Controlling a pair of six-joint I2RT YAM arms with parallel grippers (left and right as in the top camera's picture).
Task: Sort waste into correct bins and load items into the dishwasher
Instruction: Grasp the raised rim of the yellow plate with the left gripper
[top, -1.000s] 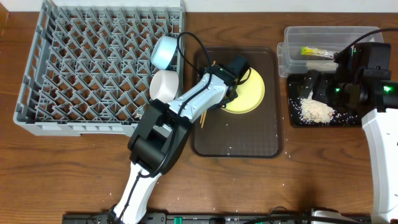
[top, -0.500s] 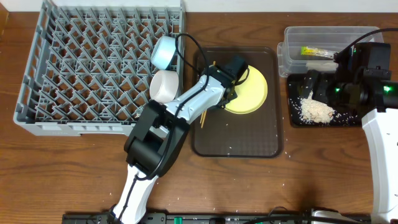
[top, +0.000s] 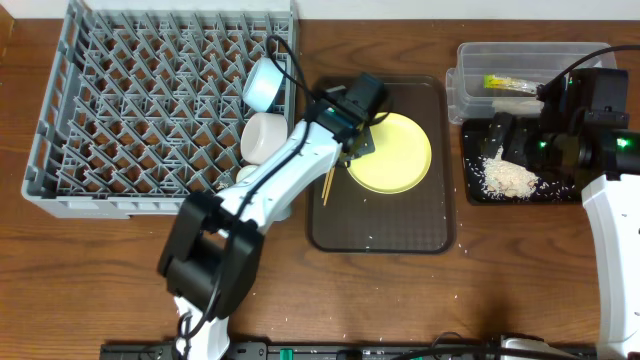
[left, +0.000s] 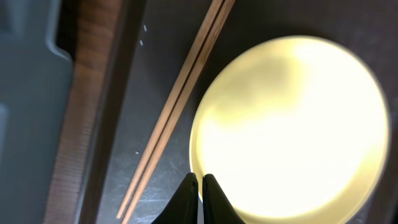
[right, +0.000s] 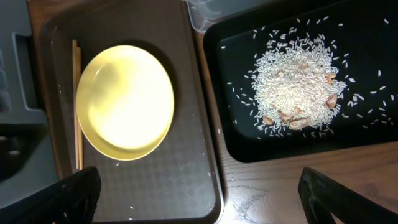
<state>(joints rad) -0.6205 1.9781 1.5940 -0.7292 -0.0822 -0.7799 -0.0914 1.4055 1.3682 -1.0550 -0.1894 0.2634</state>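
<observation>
The round yellow plate (top: 395, 155) lies on the brown serving tray (top: 400, 225), with the wooden chopsticks (top: 327, 185) to its left. My left gripper (top: 352, 140) is shut, its tips empty above the plate's left rim (left: 200, 182). The chopsticks (left: 174, 112) run alongside. My right gripper (right: 211, 190) is wide open and empty, above the black tray (right: 373, 124) holding rice (right: 295, 84). The light-blue bowl (top: 265, 83) and white bowl (top: 265, 135) sit at the grey rack's (top: 150, 110) right edge. The cup is out of view.
The clear tub (top: 470, 75) at the back right holds the yellow-green packet (top: 510, 83). The black tray (top: 474, 185) with its rice pile (top: 507, 178) stands just in front of it. Stray rice grains dot the brown tray (right: 155, 186).
My left gripper has risen almost straight up, above the plate's left rim. The plate now shows nearly whole and reaches a little further right. The right arm has not moved.
</observation>
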